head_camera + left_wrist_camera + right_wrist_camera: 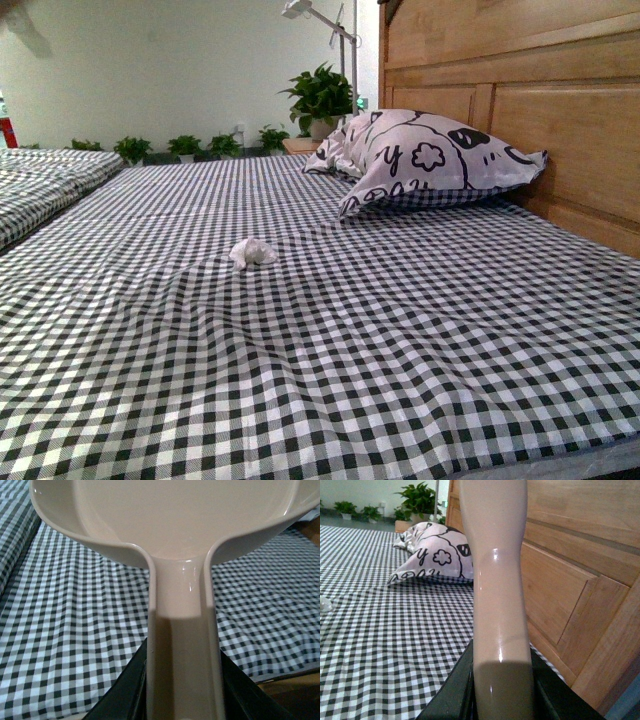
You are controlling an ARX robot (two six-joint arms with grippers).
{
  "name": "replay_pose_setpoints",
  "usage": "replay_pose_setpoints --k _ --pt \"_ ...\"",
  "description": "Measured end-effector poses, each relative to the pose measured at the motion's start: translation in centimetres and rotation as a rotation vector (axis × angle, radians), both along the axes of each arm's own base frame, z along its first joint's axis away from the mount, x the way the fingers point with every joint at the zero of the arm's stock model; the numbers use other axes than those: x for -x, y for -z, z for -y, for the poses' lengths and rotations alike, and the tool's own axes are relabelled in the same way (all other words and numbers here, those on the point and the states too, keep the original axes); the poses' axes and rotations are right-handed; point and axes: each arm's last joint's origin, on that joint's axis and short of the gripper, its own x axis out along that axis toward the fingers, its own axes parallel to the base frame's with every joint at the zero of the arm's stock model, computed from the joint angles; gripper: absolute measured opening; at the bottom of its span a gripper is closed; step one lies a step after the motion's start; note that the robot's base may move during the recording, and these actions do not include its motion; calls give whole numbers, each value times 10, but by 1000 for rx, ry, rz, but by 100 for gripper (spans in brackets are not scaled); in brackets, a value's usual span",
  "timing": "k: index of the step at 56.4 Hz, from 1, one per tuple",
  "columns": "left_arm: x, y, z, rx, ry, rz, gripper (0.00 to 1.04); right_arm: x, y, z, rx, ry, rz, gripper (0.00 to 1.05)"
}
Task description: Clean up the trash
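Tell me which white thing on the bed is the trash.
The small crumpled white wad lying alone on the checked sheet; the other, a far bigger pillow with black cartoon print, sits by the headboard.

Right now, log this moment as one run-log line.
trash: crumpled white paper wad lying loose on black-and-white checked sheet | left tool: shut on beige plastic dustpan | right tool: shut on glossy beige plastic handle
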Motion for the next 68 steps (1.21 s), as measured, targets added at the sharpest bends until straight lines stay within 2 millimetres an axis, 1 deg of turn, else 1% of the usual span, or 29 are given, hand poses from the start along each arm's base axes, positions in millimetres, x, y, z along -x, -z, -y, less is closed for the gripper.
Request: replay_pose_setpoints --k 3,5,6,7,10,12,15,16,17,19,21,24,26,29,31,39,49,54,61,68 --pt "-10 2 -7 -5 -24 -25 27 0 0 0 0 0 0 20" --pt "-20 3 -14 -18 -39 -32 27 0 0 0 -1 2 0 20" --pt "-23 3 -16 -22 -40 -32 27 0 0 0 -1 3 0 20" --pt "-32 2 -22 -35 -43 -29 27 0 0 0 -1 4 0 20" --pt "-44 0 -31 -68 -47 -12 27 0 0 0 -1 4 0 20" --pt "-58 -4 -40 -106 -43 7 27 0 0 0 -1 4 0 20" --pt "-72 -8 -49 -147 -29 22 27 0 0 0 -1 3 0 20" --pt "-80 -9 -53 -173 -24 28 27 0 0 0 -1 4 0 20" --pt "-92 -10 -59 -204 -13 31 27 0 0 0 -1 4 0 20" --pt "-104 -10 -66 -239 11 24 27 0 0 0 -1 4 0 20" --pt "-120 -8 -73 -269 48 10 27 0 0 0 -1 4 0 20" --pt "-137 -4 -81 -306 83 -10 27 0 0 0 -1 4 0 20" --pt "-153 1 -88 -337 117 -38 27 0 0 0 -1 4 0 20" --pt "-169 7 -94 -378 148 -58 27 0 0 0 -1 4 0 20" --pt "-183 12 -99 -390 179 -85 27 0 0 0 -1 4 0 20" --pt "-221 24 -107 -442 274 -141 27 0 0 0 -1 3 0 20" --pt "-248 33 -104 -483 393 -161 27 0 0 0 -1 4 0 20" --pt "-257 39 -102 -509 442 -187 27 0 0 0 -1 4 0 20" --pt "-268 53 -106 -521 498 -249 27 0 0 0 -1 4 0 20" --pt "-274 60 -116 -552 505 -270 27 0 0 0 -1 3 0 20"
